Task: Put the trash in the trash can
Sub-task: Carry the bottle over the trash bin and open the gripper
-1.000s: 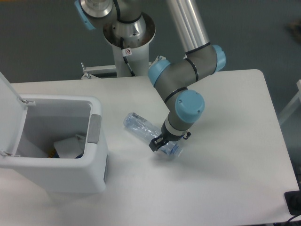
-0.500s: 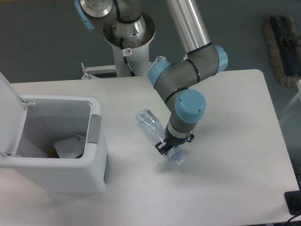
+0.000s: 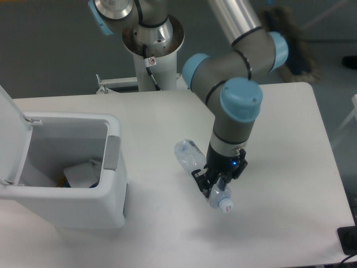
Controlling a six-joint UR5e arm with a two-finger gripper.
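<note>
Camera view, fixed, looking down on worktop.
Arm: grey w/ light-blue joints, comes in from top centre, wrist pointing down over mid worktop.
Gripper: closed around bottle, clamped approx mid-body; black fingers on either side of it.
Bottle: clear bluish plastic, crinkled. Tilted diagonal, base end up-left, neck end down-right w/ pale cap at lowest point. Cap end hangs clear above worktop. Sits well right of bin, not over it.
Bin: white, boxy, rounded corners, left side of worktop. Grey tab on right rim.
Lid: white, hinged at left, standing open.
Bin contents: crumpled white paper lying at bottom, near right wall; dark bits beside it, too small to ID.
Arm base: white pedestal at back edge of worktop, small label on front.
</note>
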